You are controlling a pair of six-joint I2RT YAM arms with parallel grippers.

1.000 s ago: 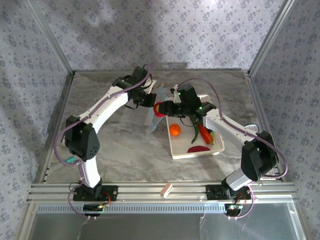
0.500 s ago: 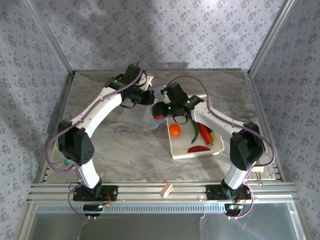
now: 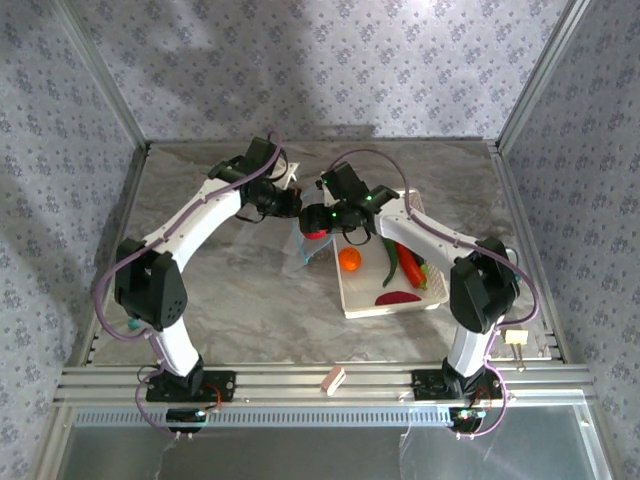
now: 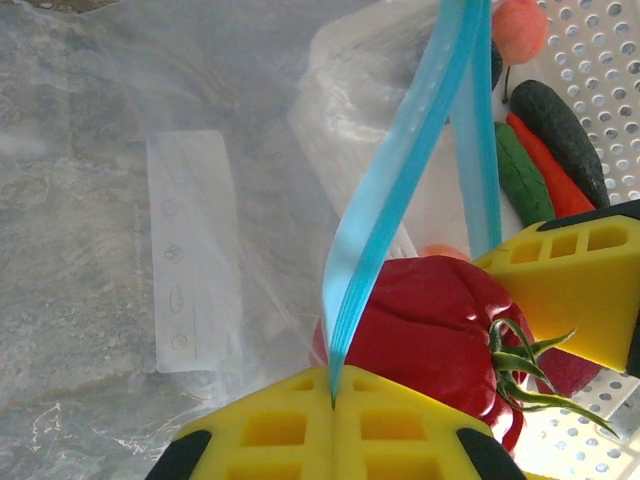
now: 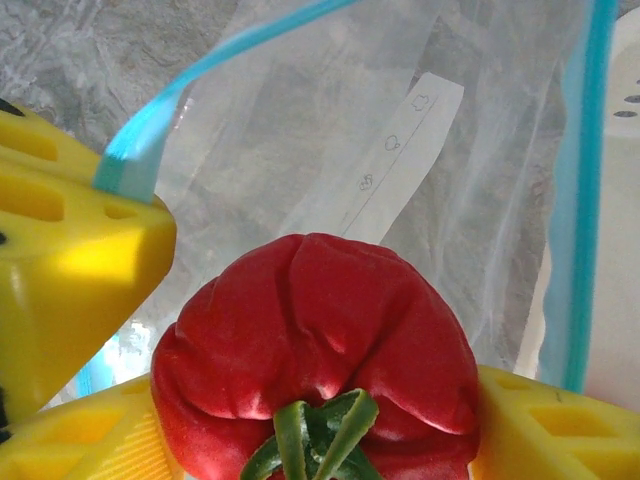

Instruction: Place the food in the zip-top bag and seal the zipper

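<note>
Marble counter (image 3: 250,300) underneath; my left jaws clamp the zipper (image 4: 385,220), right jaws flank the tomato (image 5: 320,340) at the zip-top bag (image 4: 150,150) mouth; whether they grip it, I cannot tell.

Your left gripper (image 3: 291,203) sits at the bag (image 3: 302,250) mouth, and your right gripper (image 3: 318,221) has the tomato (image 3: 316,229) right over it. Orange (image 3: 349,259), chili (image 3: 408,266) and dark slice (image 3: 397,297) lie in the basket (image 3: 362,290).
</note>
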